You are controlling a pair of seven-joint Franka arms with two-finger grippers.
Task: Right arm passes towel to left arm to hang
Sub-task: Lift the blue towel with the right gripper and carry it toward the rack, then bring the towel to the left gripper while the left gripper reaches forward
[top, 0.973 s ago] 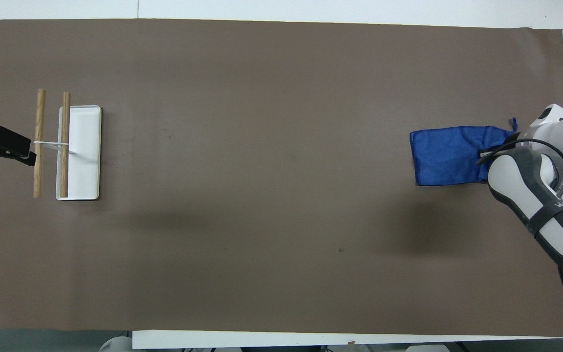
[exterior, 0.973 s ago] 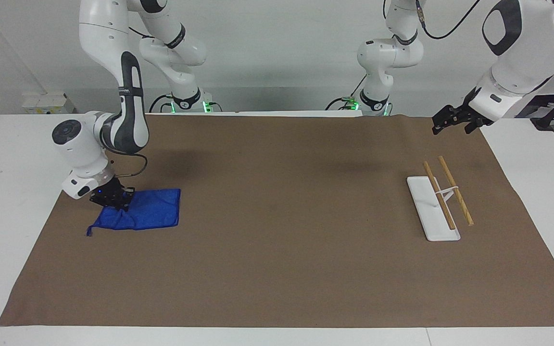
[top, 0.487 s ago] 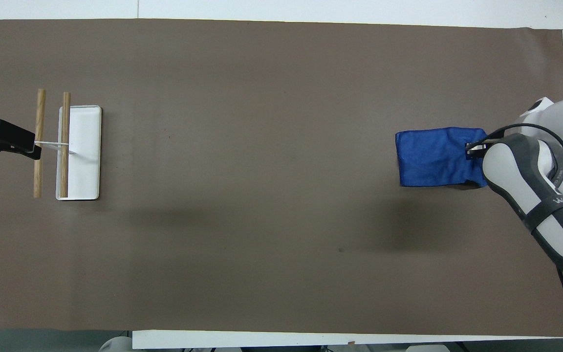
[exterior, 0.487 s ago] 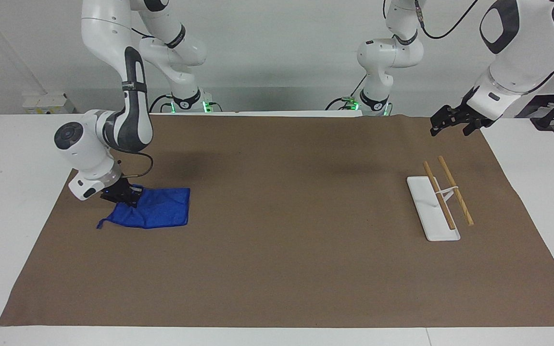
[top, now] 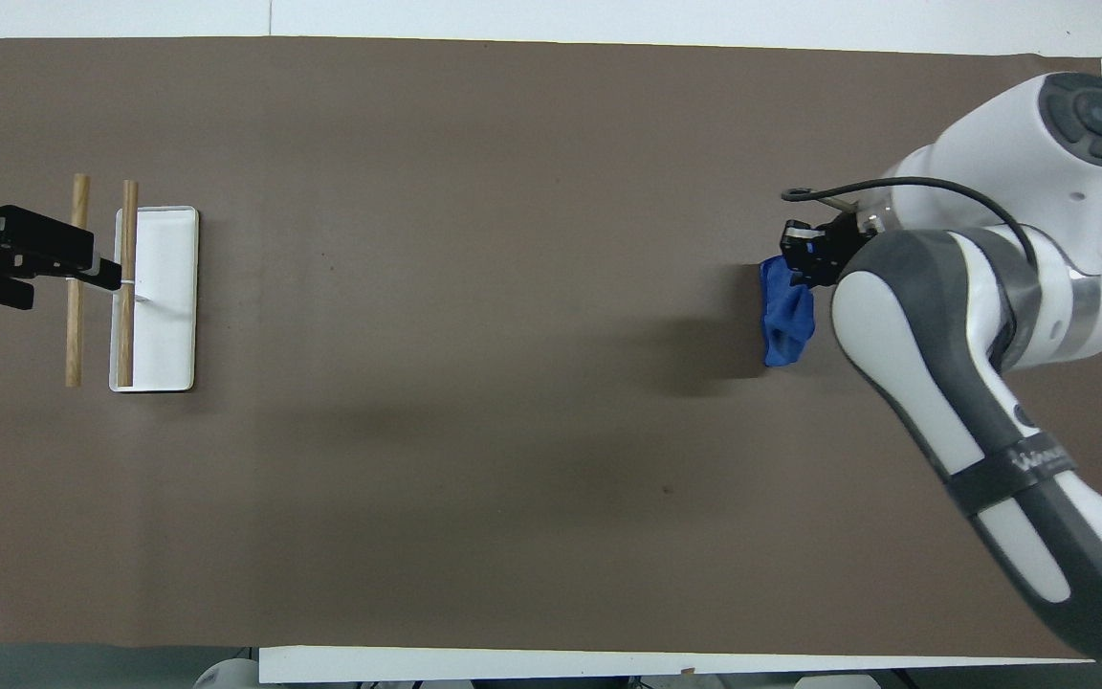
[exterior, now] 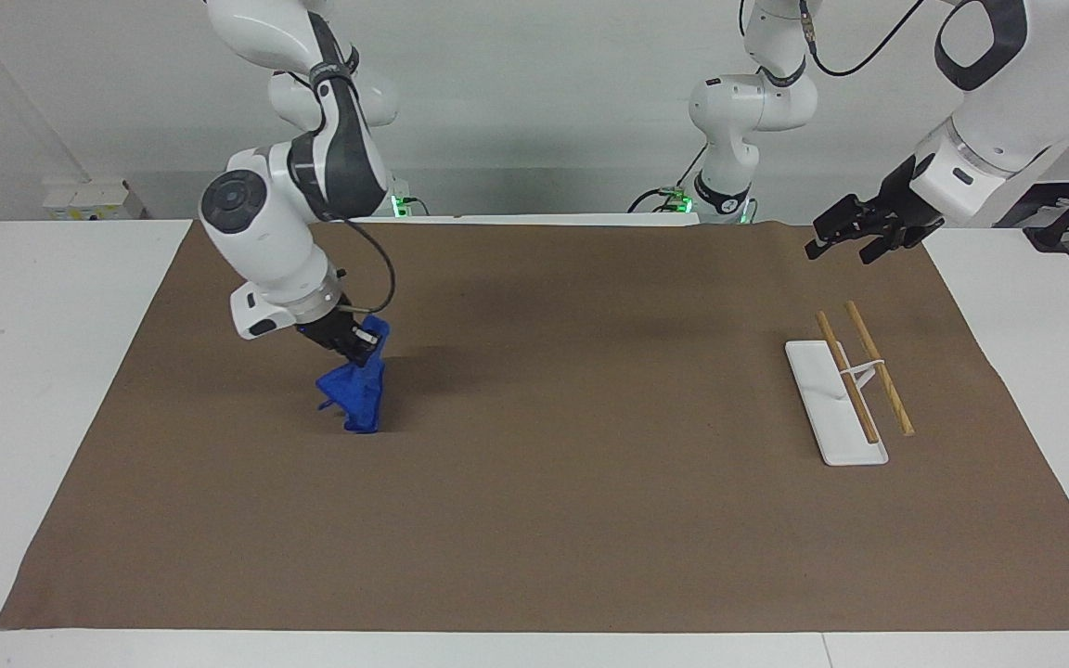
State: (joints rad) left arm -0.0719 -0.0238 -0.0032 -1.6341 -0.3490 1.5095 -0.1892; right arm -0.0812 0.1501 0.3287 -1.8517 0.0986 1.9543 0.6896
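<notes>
Now towel [exterior: 355, 393] hangs bunched from right gripper [exterior: 360, 345], fingers pinched on its top; its low tip looks at or just above the mat [exterior: 534, 520], can't tell if touching. It's over the mat toward the right arm's end, about midway btw the robots' edge and the edge away from them. Right arm [top: 972, 316] is bent over it. Left gripper [exterior: 855, 234] hovers w/ fingers spread, over the mat about midway btw those two edges, left arm's end, near rack [exterior: 845, 390].
</notes>
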